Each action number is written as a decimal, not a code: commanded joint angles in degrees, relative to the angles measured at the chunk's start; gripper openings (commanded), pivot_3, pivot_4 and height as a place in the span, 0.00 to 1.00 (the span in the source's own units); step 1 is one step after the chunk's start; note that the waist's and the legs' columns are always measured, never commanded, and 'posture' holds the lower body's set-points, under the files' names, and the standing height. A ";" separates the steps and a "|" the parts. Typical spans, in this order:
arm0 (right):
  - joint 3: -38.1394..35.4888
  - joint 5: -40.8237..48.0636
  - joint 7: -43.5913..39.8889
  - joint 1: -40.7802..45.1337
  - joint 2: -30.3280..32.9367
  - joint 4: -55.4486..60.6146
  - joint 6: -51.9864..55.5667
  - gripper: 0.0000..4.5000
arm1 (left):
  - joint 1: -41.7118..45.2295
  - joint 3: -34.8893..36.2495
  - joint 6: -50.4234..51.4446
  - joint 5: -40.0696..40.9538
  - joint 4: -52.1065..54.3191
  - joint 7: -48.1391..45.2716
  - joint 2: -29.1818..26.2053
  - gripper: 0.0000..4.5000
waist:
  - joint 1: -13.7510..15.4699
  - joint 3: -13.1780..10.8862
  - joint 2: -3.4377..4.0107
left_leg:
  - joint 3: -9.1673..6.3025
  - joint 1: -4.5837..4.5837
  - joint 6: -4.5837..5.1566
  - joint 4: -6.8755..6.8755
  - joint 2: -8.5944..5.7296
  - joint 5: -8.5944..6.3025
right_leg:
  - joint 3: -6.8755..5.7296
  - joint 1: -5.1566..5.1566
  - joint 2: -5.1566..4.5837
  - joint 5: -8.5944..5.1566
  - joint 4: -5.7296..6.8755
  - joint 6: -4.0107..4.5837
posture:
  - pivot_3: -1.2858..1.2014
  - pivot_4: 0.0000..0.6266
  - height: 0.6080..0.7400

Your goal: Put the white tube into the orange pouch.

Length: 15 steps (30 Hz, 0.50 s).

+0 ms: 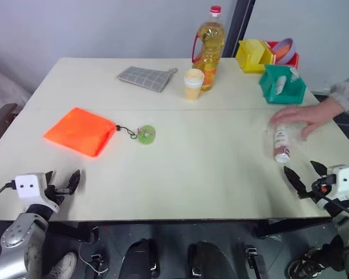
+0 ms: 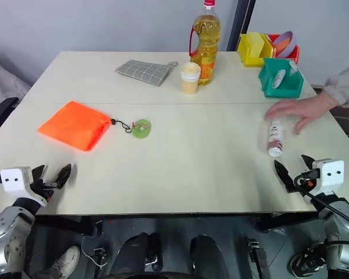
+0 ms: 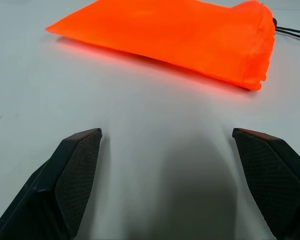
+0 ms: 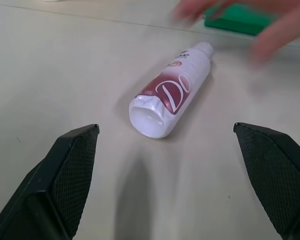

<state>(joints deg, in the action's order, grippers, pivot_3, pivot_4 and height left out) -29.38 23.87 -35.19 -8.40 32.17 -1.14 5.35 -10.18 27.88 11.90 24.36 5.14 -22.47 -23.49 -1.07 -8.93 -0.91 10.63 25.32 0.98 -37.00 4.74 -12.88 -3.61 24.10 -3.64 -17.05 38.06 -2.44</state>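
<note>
Black fingers of the left gripper (image 1: pixel 63 181) and right gripper (image 1: pixel 305 174) stand spread wide and empty at the table's (image 1: pixel 209 174) near edge, likely poised to start. Just beyond the right gripper lies the white tube (image 1: pixel 281 144), with a person's hand (image 1: pixel 305 116) hovering at its far end. Far left rests the orange pouch (image 1: pixel 80 131), well apart.
</note>
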 commanded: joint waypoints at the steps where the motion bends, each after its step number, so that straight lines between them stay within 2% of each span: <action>1: -0.25 1.04 0.46 0.02 -0.48 2.92 0.11 0.99 | 0.39 1.39 -0.93 0.59 1.44 -0.23 -0.78 1.00 | 0.00 0.00 0.00 | 0.00 0.00 0.00 0.00 0.00 0.00 | 0.00 0.00 0.00 0.00 0.00 0.00 | 0.52 0.24 1.00; 15: 0.45 1.54 0.37 0.74 -0.72 4.47 1.44 0.99 | 0.81 1.14 -0.47 0.71 2.50 -0.44 -0.76 1.00 | 0.00 0.00 0.00 | 0.01 0.00 0.00 -0.01 0.00 0.00 | -0.01 -0.03 0.01 0.00 0.00 -0.01 | 0.52 0.24 1.00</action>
<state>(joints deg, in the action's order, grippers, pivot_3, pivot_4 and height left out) -28.43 23.98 -34.62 -8.12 31.39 0.97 7.11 -9.37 27.88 12.03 24.49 5.31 -22.99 -23.62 -1.07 -8.93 -0.91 10.64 25.32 0.99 -37.00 4.74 -12.88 -3.61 24.07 -3.62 -17.04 38.06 -2.44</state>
